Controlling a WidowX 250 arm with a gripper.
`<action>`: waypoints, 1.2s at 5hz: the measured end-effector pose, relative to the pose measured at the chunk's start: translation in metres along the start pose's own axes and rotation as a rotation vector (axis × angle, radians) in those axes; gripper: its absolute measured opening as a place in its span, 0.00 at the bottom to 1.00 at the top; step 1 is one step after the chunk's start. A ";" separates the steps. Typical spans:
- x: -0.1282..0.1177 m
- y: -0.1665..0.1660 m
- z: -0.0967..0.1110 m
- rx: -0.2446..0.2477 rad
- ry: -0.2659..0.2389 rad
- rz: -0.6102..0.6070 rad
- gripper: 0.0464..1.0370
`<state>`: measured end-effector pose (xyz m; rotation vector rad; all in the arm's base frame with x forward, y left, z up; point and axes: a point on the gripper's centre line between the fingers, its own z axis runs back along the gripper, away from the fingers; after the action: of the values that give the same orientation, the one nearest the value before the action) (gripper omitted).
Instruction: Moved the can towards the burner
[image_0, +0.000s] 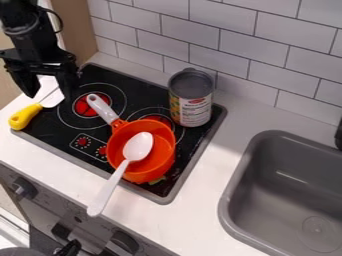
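Dial: the black cooktop (57, 131) serves as the clock face, twelve at the top of the view.
Can: the tall labelled can (192, 107) stands upright at two o'clock, near the cooktop's edge, grey end up.
Two o'clock burner: this burner (159, 119), partly hidden by the pan, lies on the can's seven o'clock side; the can is right beside it, possibly over its outer ring.
Eleven o'clock burner: the other burner (90, 106) lies well apart from the can.
Gripper: the black gripper (50, 94) hangs at ten o'clock, its fingers spread wide with nothing pinched in them.
Pan: the orange pan (161, 142) sits near the centre, its pale handle pointing to eleven o'clock.
Spoon: the white spoon (138, 146) rests with its bowl in the pan, handle running out towards seven.
Yellow-handled utensil: it (25, 116) lies between nine and ten, its pale blade near the gripper; whether they touch, I cannot tell.
Sink: the grey basin (230, 202) is off at four o'clock.
Progress: the task looks not yet begun, with the can by a burner and not yet grasped.
Left to do: reach the can, grasp it and move it towards the burner; the pan would obstruct that.
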<state>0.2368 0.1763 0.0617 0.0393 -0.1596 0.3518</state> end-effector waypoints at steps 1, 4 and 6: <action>-0.005 -0.003 -0.008 -0.013 0.028 0.014 0.95; -0.001 -0.059 0.004 -0.014 -0.079 0.183 0.95; 0.001 -0.121 0.010 -0.081 -0.071 0.208 0.95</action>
<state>0.2782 0.0626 0.0705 -0.0449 -0.2493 0.5514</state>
